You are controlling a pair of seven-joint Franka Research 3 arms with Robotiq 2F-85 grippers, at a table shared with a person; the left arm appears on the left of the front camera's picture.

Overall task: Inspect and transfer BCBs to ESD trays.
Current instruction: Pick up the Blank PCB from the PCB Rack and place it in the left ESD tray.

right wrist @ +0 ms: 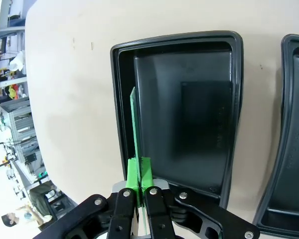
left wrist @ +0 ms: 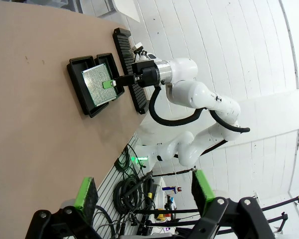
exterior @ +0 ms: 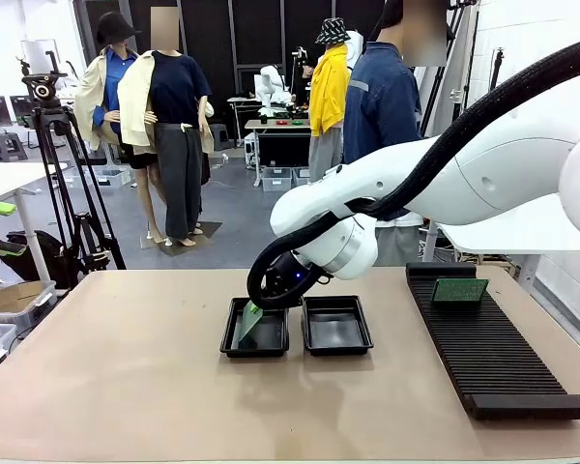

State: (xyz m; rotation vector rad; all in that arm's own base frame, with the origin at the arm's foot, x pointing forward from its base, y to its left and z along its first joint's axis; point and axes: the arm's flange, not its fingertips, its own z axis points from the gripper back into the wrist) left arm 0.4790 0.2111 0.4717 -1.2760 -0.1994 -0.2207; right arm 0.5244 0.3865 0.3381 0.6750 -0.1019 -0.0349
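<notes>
Pinching one edge of the BCB (right wrist: 134, 124), the right gripper (right wrist: 138, 172) clamps both faces, the board running edge-on beyond its fingertips above the ESD tray (right wrist: 199, 129), close along one wall; the left gripper (left wrist: 143, 191) stands spread, nothing between its fingers. Judged light, thin, stiff yet easily scratched or flexed, so an edge hold off the speckled face suits. Unclear whether the board's far edge touches the tray floor; the second ESD tray (right wrist: 289, 149) is cut off beside the fingers.

Second ESD tray (right wrist: 292, 124) cut off at picture's edge, BCB (right wrist: 135, 124) seen edge-on, face hidden there
</notes>
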